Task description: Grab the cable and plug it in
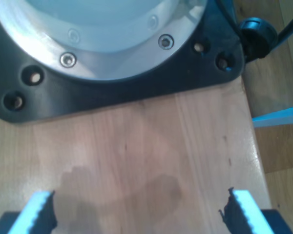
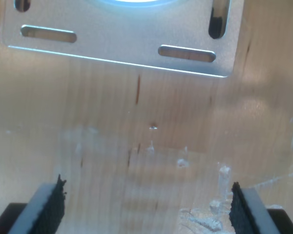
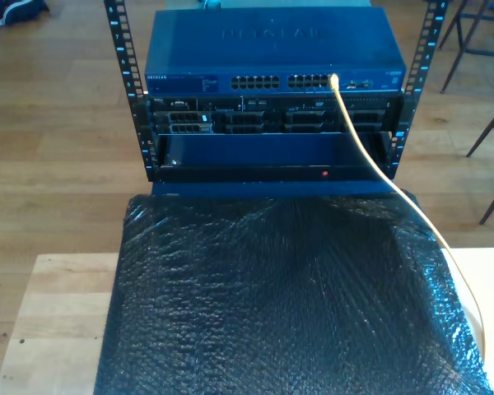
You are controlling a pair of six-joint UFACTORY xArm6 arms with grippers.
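The yellow cable [image 3: 370,148] already sits plugged into a port toward the exterior view's right of the blue NETGEAR switch [image 3: 272,49], trailing near over black plastic sheeting [image 3: 280,304]. My first gripper [image 1: 139,209] hangs wide open above bare wood beside a black arm base [image 1: 117,92]. My second gripper [image 2: 146,204] gapes open near a slotted metal plate [image 2: 117,44].

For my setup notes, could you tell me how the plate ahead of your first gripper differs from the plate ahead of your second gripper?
The black base plate ahead of my first gripper is dark with small round bolt holes; the silver mounting plate ahead of my second gripper is bare pale metal with long slots. The black one has a rounded corner; the silver one's edge runs straight. Both lie flat on light wood, and both grippers are open.
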